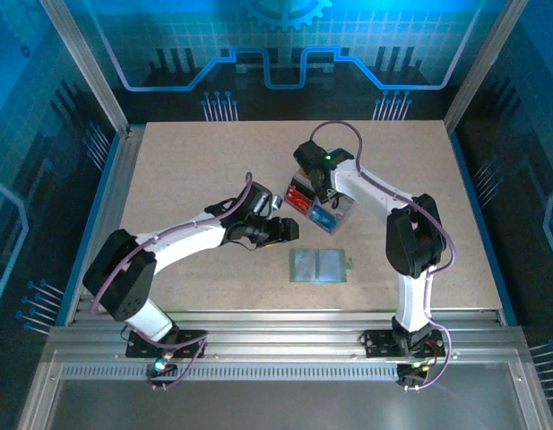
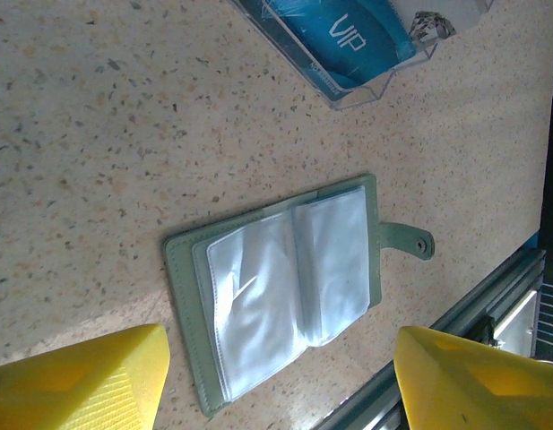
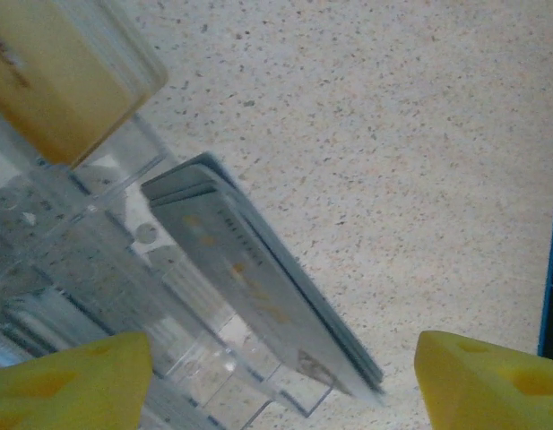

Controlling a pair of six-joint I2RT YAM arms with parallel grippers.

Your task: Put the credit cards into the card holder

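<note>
Grey-white cards (image 3: 249, 269) leaned ahead of my wide-open right pincer (image 3: 280, 363); a crooked pinch could drag the clear tray (image 3: 97, 260).

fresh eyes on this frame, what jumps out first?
The sage-green card holder lies open on the table, clear sleeves up, between the two arms near the front edge. Just behind it stands a clear tray with red cards and blue cards. The right gripper hangs open over the tray, and the left gripper hangs open above the card holder.
</note>
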